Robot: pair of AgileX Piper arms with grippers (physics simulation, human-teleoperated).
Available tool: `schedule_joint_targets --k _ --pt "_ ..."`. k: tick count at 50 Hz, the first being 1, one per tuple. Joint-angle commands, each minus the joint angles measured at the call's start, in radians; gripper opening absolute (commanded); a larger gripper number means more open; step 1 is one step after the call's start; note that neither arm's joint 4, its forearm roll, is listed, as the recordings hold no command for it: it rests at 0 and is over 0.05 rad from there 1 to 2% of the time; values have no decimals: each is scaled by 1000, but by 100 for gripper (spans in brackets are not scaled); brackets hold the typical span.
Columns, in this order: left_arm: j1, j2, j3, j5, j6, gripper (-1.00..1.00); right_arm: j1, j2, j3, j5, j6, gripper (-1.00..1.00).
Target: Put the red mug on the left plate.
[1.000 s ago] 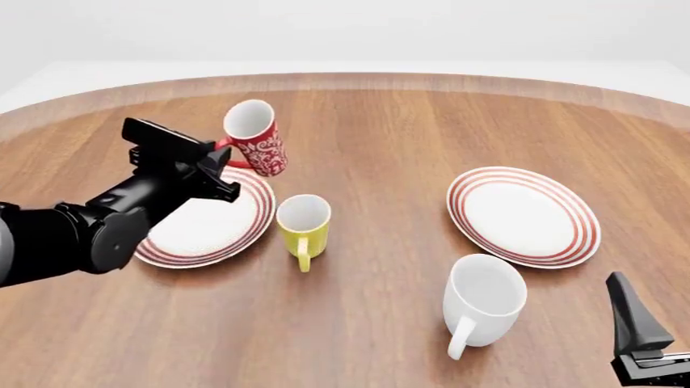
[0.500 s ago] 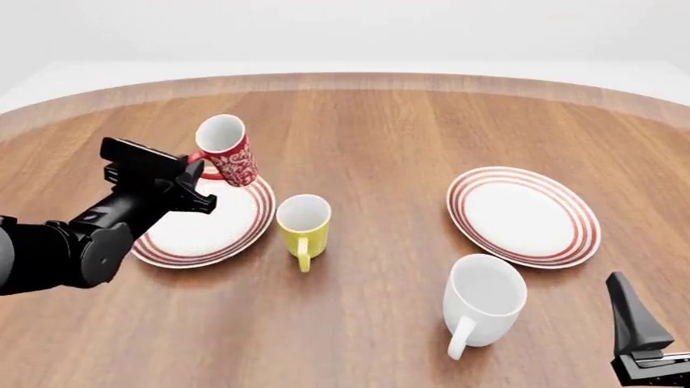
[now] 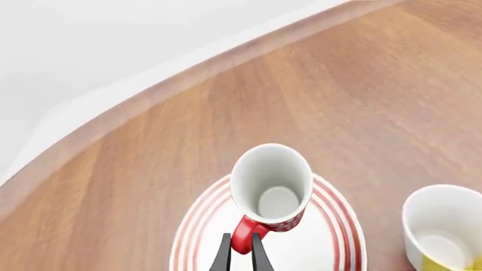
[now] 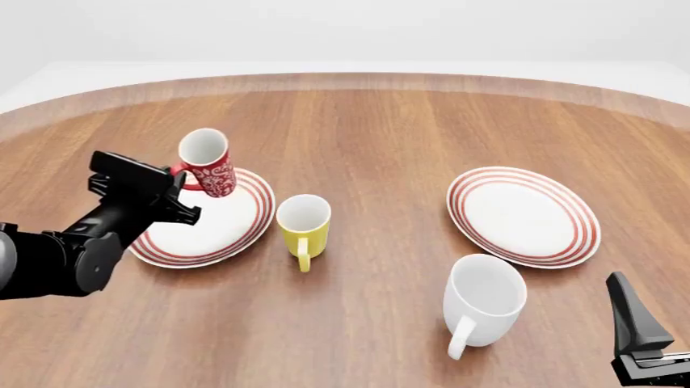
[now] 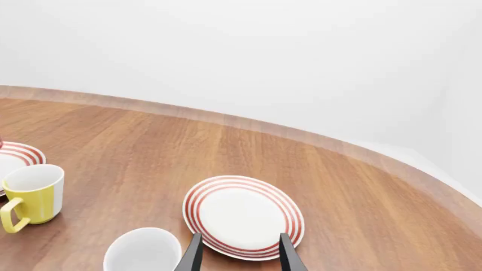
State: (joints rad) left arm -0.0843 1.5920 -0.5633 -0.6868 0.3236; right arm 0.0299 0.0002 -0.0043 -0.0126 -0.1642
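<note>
The rectangular wooden bench (image 4: 367, 129) carries two red-ringed white plates: the left plate (image 4: 232, 230) just beside the left claw (image 4: 178, 182), the other plate (image 4: 523, 214) well apart from it. A yellow mug (image 4: 303, 226) stands between them, a white mug (image 4: 483, 301) near the right claw (image 5: 237, 248).

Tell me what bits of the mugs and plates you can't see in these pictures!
- Red mug: in the front view nothing shows whether its bottom touches the left plate.
- Left hand: cut off by the left wrist view's edge; only thin fingertips show at the red handle.
- Yellow mug: cut by the left wrist view's edge.
- White mug: its lower part is cut off by the right wrist view's edge.
</note>
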Motion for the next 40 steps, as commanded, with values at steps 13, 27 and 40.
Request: schedule_joint_targets --k 13,27,40 --pt "62 60 -13 -27 28 -100 -1 0 0 0 0 100" --pt "76 103 -9 -49 17 -100 0 0 0 0 0 100" --pt "85 115 -18 -45 -25 -100 0 0 0 0 0 100"
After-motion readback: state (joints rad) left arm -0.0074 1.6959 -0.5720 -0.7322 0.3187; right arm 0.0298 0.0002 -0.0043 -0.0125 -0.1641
